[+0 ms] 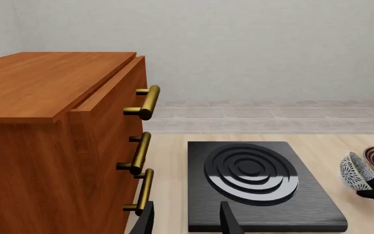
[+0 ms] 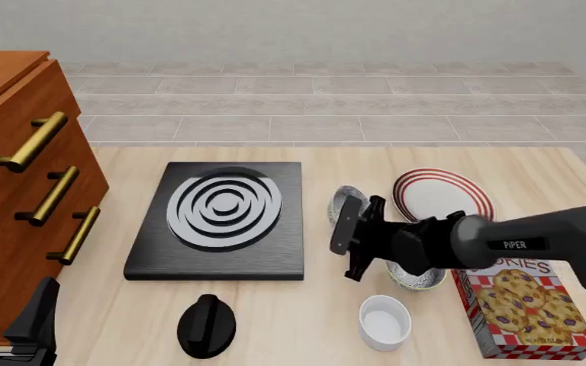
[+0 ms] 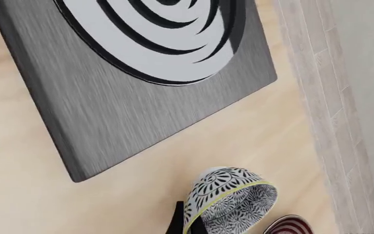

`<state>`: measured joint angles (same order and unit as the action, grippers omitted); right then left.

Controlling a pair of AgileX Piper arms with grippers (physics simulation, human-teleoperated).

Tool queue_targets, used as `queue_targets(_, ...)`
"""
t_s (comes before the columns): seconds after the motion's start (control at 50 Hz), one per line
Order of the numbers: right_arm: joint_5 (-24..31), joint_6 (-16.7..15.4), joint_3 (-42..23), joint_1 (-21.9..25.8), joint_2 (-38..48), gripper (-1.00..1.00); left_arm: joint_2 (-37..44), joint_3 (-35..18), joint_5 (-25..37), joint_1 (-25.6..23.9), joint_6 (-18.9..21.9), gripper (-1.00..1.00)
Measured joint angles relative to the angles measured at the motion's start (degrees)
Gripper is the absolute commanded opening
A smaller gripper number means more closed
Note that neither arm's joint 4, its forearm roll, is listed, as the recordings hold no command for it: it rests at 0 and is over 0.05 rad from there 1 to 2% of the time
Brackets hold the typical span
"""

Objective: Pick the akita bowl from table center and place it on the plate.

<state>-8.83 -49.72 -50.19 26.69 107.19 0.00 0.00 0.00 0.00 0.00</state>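
Front view puts the akita bowl [image 2: 345, 204] just left of the plate [image 2: 442, 195], tipped on its side and caught at the tip of the right hand [image 2: 351, 229], clear of the counter [image 2: 537, 164] as far as I can judge. That hand is closed down on the bowl's rim. The plate lies flat at the far right of the counter, close beside the bowl.

To do this step well, I would swing the bowl right until it hangs over the plate's middle, level it so its base faces down, lower it until it touches, and only then let go. A tilted release risks the bowl rolling off the rings.

Right wrist view shows the bowl [image 3: 229, 204] close up, patterned outside and in with a yellowish rim, and a sliver of the plate [image 3: 291, 225] beside it; the front view gives little of that detail. Left wrist view catches the bowl [image 1: 357, 170] side-on past the black stove plate [image 1: 258, 183], with the left hand [image 1: 187, 222] spread wide and holding nothing, near the wooden drawers [image 1: 57, 141].

Only the front view shows the second patterned bowl [image 2: 415, 276], white bowl [image 2: 384, 320] and cookie box [image 2: 522, 305] under the right arm.
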Motion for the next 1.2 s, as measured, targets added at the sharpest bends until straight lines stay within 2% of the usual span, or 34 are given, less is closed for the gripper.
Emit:
queue_targets(0.26,0.5,4.0,-0.3,-0.6,-4.6,-1.0,0.0,0.0,0.0,0.0,0.0,1.0)
queue_targets(0.54,3.1,13.2,-2.3,-2.4,-8.7,-1.0,0.0,0.0,0.0,0.0,0.0,1.0)
queue_targets(0.64,4.0,15.4,-3.1,-4.1,-9.5,-1.0,0.0,0.0,0.0,0.0,0.0,1.0)
queue_targets(1.0,6.0,20.9,-5.1,-10.4,-11.2,-1.0,0.0,0.0,0.0,0.0,0.0,1.0)
queue_targets(1.2,7.1,22.3,-6.3,-13.7,-10.6,-1.0,0.0,0.0,0.0,0.0,0.0,1.0)
